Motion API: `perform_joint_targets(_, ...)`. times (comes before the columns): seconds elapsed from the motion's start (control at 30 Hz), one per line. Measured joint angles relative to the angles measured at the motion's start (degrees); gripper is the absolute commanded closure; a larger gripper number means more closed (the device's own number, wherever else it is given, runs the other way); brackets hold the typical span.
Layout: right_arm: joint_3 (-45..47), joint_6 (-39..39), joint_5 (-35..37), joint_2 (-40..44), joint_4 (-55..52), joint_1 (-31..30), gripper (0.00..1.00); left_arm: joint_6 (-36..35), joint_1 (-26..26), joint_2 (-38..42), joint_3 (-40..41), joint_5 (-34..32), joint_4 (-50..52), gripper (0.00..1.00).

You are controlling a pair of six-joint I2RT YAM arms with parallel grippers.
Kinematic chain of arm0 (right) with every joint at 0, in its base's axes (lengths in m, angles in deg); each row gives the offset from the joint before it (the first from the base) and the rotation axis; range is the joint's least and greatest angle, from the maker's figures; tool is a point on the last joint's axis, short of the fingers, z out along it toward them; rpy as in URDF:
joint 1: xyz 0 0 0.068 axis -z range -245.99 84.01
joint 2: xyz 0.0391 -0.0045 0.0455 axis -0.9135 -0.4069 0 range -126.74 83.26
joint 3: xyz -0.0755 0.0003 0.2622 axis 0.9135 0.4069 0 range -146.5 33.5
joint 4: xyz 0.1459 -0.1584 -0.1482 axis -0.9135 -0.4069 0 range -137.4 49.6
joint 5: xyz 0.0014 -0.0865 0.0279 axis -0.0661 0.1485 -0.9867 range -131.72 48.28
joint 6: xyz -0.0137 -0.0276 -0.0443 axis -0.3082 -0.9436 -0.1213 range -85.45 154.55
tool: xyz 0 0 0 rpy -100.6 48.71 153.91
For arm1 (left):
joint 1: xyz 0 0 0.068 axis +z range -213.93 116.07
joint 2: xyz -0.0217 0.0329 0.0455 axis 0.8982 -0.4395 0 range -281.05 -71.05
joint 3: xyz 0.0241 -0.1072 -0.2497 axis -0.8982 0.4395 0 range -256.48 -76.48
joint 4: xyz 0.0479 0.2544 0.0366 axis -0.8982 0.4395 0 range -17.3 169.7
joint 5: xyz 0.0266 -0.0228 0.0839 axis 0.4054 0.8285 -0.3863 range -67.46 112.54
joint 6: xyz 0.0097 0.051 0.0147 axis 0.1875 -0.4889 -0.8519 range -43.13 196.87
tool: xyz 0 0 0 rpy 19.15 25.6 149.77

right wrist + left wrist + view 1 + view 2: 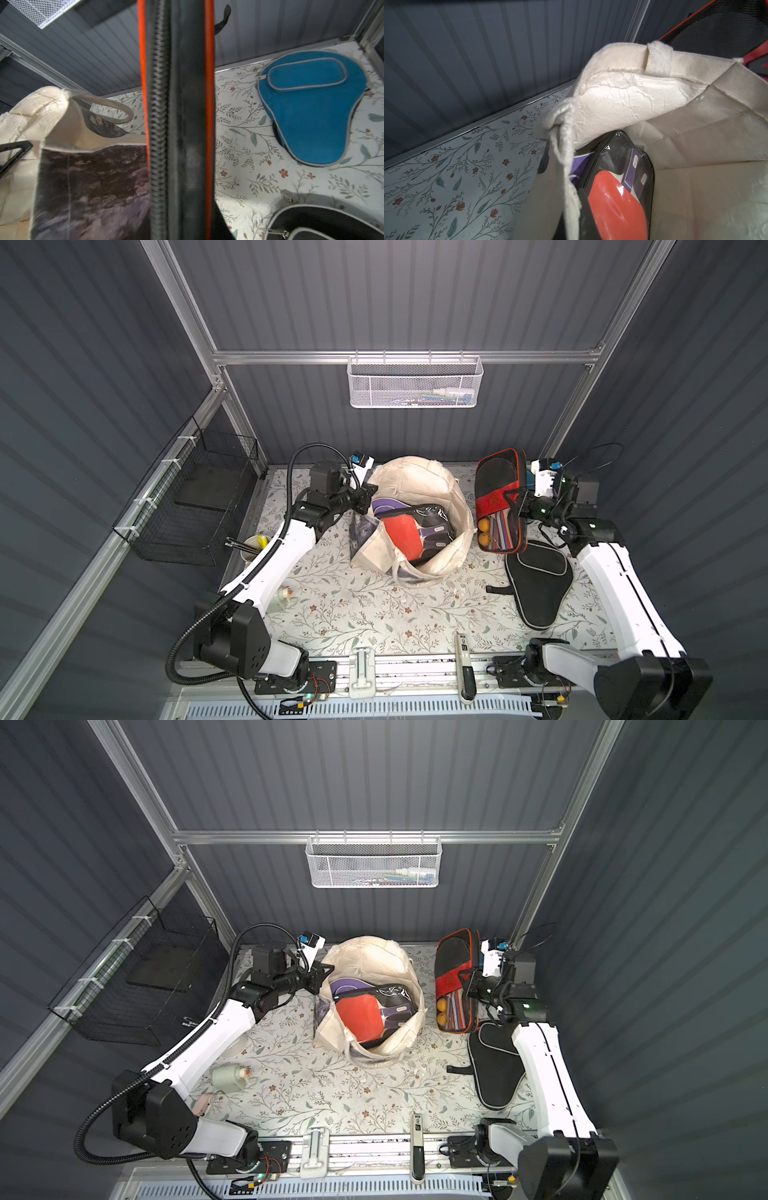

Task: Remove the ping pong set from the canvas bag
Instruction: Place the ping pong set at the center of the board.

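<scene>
The cream canvas bag (419, 485) stands open at mid-table. Inside it lie a purple cover (388, 506) and a clear zip case holding a red paddle (405, 535). My left gripper (365, 501) is shut on the bag's left rim (566, 166), with the clear case (616, 187) just inside. My right gripper (519, 502) is shut on the red-and-black paddle case (496, 489), held upright and zipped shut to the right of the bag; its zip edge (178, 124) fills the right wrist view. A black cover (538, 585) and a blue cover (311, 108) lie on the table.
A cup with pens (253, 547) and a small bottle (228, 1077) sit under the left arm. A black wire basket (195, 506) hangs on the left wall, a white mesh basket (415, 381) on the back rail. A handheld tool (463, 659) lies at the front edge.
</scene>
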Motion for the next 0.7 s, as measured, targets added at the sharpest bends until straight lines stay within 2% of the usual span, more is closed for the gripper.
perform_joint_targets(0.3,-1.4,2.6,-3.7,-18.9,11.0,0.1,1.00,0.0,0.0,0.6,1.1,-0.4,-0.5,1.00)
perform_joint_targets(0.4,-5.9,1.4,-5.2,-25.2,11.0,0.9,1.00,0.0,0.0,0.7,1.0,-0.3,-0.4,1.00)
perform_joint_targets(0.7,-22.5,4.3,-18.8,-39.8,14.8,9.0,1.00,0.0,0.0,0.7,0.9,-0.1,-0.3,1.00)
